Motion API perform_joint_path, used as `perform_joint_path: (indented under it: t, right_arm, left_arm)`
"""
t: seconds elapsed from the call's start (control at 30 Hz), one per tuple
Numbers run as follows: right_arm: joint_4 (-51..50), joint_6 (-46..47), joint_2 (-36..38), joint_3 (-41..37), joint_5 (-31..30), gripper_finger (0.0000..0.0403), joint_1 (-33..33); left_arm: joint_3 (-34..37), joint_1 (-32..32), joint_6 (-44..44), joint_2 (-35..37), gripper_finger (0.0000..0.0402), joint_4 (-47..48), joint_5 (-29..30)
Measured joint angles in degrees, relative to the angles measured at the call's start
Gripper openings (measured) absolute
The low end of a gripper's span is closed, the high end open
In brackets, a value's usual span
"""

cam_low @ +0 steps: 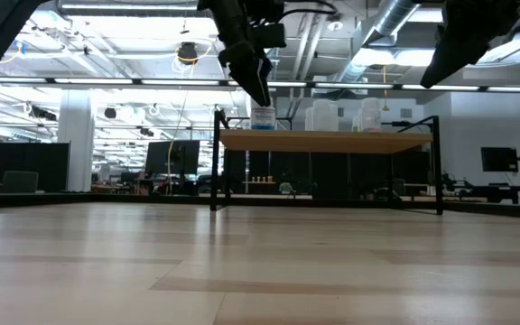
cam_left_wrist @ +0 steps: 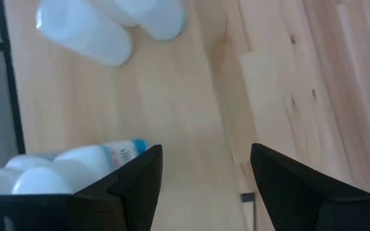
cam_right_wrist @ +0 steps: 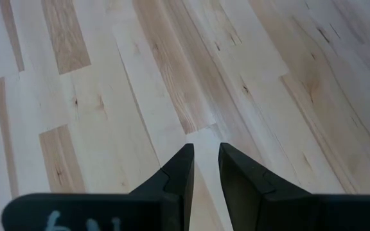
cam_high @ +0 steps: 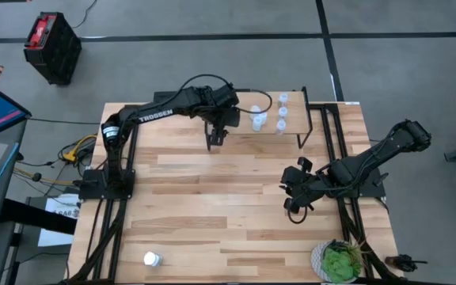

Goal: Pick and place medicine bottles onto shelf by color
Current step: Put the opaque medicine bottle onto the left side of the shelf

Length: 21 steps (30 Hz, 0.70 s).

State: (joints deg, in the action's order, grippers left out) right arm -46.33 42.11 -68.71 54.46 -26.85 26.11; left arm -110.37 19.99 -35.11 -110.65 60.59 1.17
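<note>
The left gripper (cam_high: pixel 216 136) hangs over the left end of the shelf (cam_high: pixel 295 119), fingers (cam_left_wrist: pixel 137 186) spread with bare wood between them and nothing held. On the shelf, white medicine bottles (cam_high: pixel 258 119) cluster near it, and small translucent ones (cam_high: pixel 282 112) stand in a row just beyond; the arm hides whatever sits directly beneath it. From table height a labelled bottle (cam_low: pixel 263 117) shows just under the gripper (contact cannot be judged). One more white bottle (cam_high: pixel 151 258) lies alone near the table's front edge. The right gripper (cam_high: pixel 294 198) waits over bare tabletop, jaws nearly together on nothing. A potted plant (cam_high: pixel 340 262) sits at the front right corner.
</note>
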Motion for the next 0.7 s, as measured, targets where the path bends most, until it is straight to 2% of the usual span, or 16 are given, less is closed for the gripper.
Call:
perform_joint_path:
  t: [0.1, 0.27, 0.43, 0.7]
  right_arm:
    - [0.00, 0.00, 0.00, 0.00, 0.00, 0.0097, 0.00]
    - [-0.09, -0.04, 0.00, 0.00, 0.24, 0.0097, 0.00]
    - [-0.09, -0.09, -0.01, 0.00, 1.61, 0.0097, 0.00]
    - [-0.06, -0.09, -0.01, 0.00, 1.60, 0.0097, 0.00]
  left_arm:
    - [-0.13, -2.21, 0.29, 0.02, 0.0226, 1.46, 2.91]
    - [-1.29, -6.64, 5.94, 0.22, 0.0226, 10.40, 8.96]
    - [-1.27, -10.89, 12.79, 0.22, 0.0226, 22.11, 8.27]
    - [-1.14, -16.14, 27.99, 0.20, 0.0226, 29.65, 7.87]
